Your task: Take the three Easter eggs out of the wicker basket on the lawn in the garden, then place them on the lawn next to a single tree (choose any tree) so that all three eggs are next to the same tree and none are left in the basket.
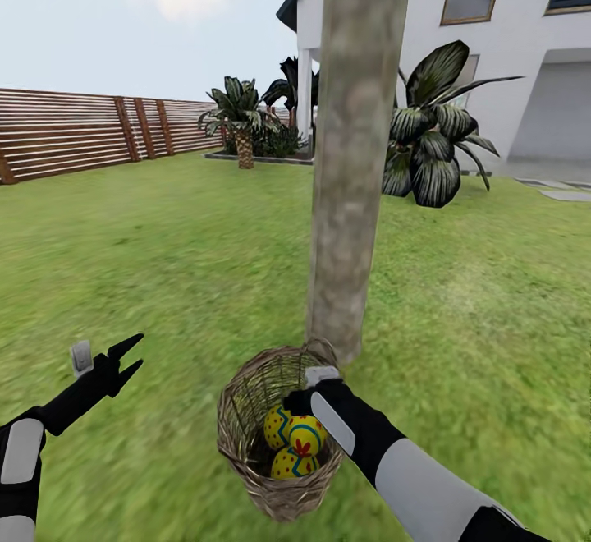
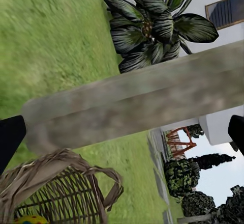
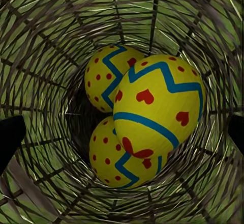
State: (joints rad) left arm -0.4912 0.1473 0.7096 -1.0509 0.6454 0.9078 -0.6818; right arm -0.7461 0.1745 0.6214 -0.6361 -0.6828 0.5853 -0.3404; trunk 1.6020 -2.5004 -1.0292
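Woven brown twigs form the wicker basket point(image 1: 279, 435), which sits on the lawn point(image 1: 164, 263) touching the foot of the tree point(image 1: 353, 156), on the near side of its pale mottled trunk. All three Easter eggs point(image 3: 145, 119) lie inside the basket, pressed against one another. The right end effector point(image 1: 300, 398) reaches into the basket's mouth, fingers apart, above the eggs. The left end effector point(image 1: 131, 351) hovers over grass to the left of the basket, fingers spread and empty.
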